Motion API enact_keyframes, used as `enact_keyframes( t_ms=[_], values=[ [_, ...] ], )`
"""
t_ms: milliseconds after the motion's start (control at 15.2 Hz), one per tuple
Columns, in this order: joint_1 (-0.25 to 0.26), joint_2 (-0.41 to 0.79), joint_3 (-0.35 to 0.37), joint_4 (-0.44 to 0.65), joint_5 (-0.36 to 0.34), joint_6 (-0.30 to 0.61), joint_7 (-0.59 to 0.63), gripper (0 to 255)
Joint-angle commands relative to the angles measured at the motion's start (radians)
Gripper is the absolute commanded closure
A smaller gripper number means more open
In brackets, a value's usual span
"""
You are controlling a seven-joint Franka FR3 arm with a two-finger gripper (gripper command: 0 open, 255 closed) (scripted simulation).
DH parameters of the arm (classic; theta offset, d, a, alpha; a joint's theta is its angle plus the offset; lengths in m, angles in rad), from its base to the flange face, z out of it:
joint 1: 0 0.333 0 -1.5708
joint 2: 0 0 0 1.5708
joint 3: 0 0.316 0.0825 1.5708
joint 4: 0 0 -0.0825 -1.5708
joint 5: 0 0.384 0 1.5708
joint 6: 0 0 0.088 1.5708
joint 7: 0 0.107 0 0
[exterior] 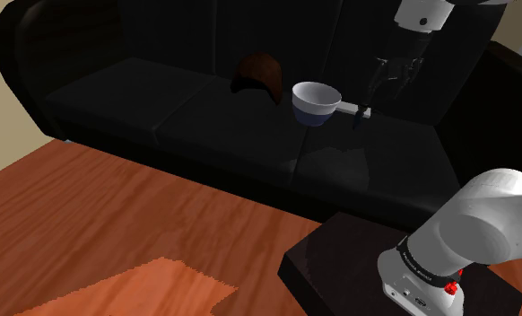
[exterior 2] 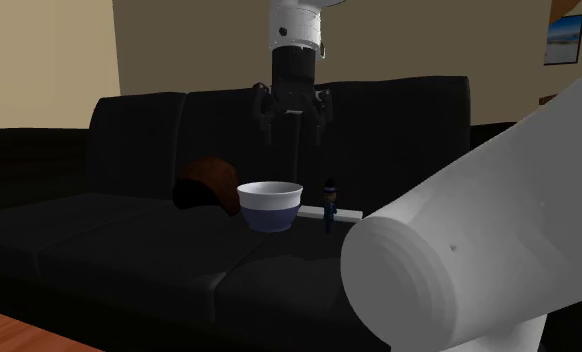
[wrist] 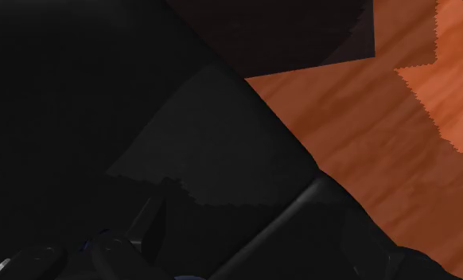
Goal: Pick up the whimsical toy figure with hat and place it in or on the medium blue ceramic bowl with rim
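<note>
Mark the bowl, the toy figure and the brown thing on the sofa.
Blue and white bowl (exterior 2: 270, 214): second exterior view, blue lower wall.
Toy figure with hat (exterior 2: 329, 203): second exterior view, its torso.
Brown rounded object (exterior: 257, 72): shoulder view, middle of its dome.

Dim overall. The black sofa (exterior: 205, 117) swallows detail and its seat seams barely read. The wood floor (exterior: 89, 215) is a large, warm-lit area in the shoulder view, with a jagged-edged lighter patch (exterior: 152, 287) on it. The bowl (exterior: 316, 95) rim catches light, and a faint shadow lies on the cushion below. The gripper (exterior 2: 295, 118) is low-contrast against the sofa back. The near arm link (exterior 2: 459, 250) is bright white, shaded darker underneath. The wrist view is near-black apart from the lit floor strip.
</note>
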Motion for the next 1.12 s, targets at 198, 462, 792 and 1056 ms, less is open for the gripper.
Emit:
enact_keyframes(
  t_ms=[198,462,792,1056],
  values=[
    [-0.012,0.092,-0.072,0.036,-0.020,0.033,-0.075,0],
    [-0.019,0.229,-0.164,0.102,-0.030,0.070,-0.175,0],
    [-0.022,0.423,-0.271,0.215,-0.011,0.100,-0.308,0],
    [-0.028,0.595,-0.346,0.329,0.034,0.106,-0.423,0]
  ],
)
